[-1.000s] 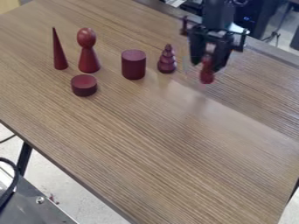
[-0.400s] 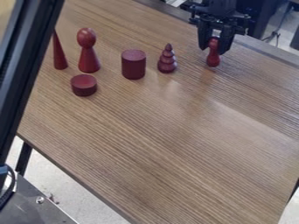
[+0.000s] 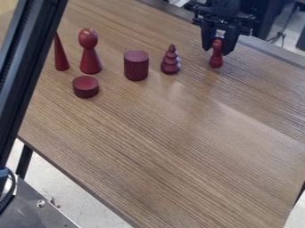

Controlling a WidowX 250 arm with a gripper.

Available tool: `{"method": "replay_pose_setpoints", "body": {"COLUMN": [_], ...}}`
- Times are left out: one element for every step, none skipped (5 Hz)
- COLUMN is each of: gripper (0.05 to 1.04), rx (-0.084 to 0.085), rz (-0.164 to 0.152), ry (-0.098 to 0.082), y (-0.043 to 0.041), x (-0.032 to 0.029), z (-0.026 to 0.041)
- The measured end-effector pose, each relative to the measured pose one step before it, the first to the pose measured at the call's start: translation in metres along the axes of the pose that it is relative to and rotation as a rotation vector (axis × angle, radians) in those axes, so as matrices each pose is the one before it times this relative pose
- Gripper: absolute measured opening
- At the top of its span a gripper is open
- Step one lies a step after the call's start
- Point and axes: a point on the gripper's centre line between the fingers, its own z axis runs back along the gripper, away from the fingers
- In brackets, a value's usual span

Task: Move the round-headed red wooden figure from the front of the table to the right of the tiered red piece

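Red turned piece (image 3: pixel 216 61): standing roughly upright at the far right, its top sitting within the gripper (image 3: pixel 218 50); its base is touching the table (image 3: pixel 173 142)
Its feel: looking like painted wood, so probably light, stiff and not very fragile; the smooth, rounded surface may be turning slippery under a poor pinch
Its waist: offering the best hold, the narrowing below the head keeping a grip from sliding upward
Gripper: hanging over the far right, around the piece's top; whether it is clenching the piece or leaving it loose I cannot tell
Neighbours: ringed cone (image 3: pixel 170 63) standing just left, then tall cylinder (image 3: pixel 136 66), round-headed figure (image 3: pixel 90 55), low disc (image 3: pixel 86 87) nearer
Since first frame: gripper and piece showing farther back, dark bar (image 3: pixel 30 67) now crossing the left
Since last frame: piece showing slightly left, gripper barely differing
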Motion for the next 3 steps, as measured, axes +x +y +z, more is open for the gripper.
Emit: {"method": "replay_pose_setpoints", "body": {"gripper": [0.887, 1.006, 1.0], "rx": [0.0027, 0.0045, 0.0017], "rz": [0.012, 0.0106, 0.0091], "ry": [0.0294, -0.0045, 0.0032], "y": [-0.00028, 0.00038, -0.00009], "x": [-0.00466, 0.00087, 0.00214], "z": [-0.00002, 0.00266, -0.00293]}}
